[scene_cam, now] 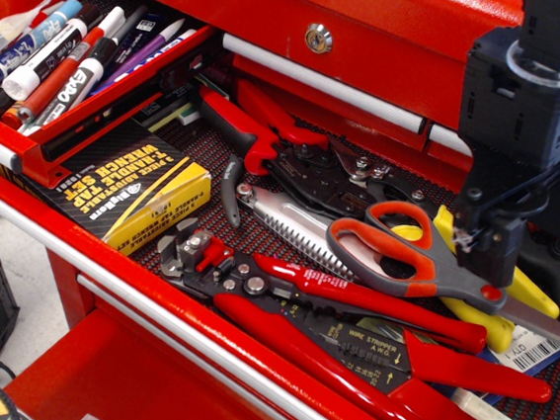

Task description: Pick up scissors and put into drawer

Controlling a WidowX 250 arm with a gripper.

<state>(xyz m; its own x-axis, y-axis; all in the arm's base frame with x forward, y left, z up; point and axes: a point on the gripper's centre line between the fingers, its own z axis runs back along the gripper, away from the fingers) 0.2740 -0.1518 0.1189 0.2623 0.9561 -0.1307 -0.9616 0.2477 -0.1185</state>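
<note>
While the scissors point(424, 259) lie untouched in the open drawer point(152, 302), the step in hand looks like the approach before the grasp, not the grasp itself.

Going from the left: in the upper left of the frame a tray point(28, 151) holds markers point(71, 61), and below it sits a yellow and black box point(128, 190). In the middle lie a serrated steel tool point(293, 226) and the red wire stripper point(349, 321), which runs along the lower part of the frame. The scissors rest right of centre, on top of the other tools: their red and grey loops point to the left, the red pivot dot is lower right, and the blades go out toward the right edge. Under them are the yellow pliers point(492, 270).

At the right side the gripper point(520, 238) hangs over the blade end of the scissors, close to the pivot. One dark finger point(485, 250) comes down just above the pivot (touching or a little apart, I cannot tell). Its other finger is hard to separate from the dark tools behind, so I cannot tell if the jaws stand apart or together; nothing seems to be clamped.

I judge that the next move calls for lowering the fingers on both sides of the scissors near the pivot and closing firmly, because the neighbouring pliers lie very close.
</note>
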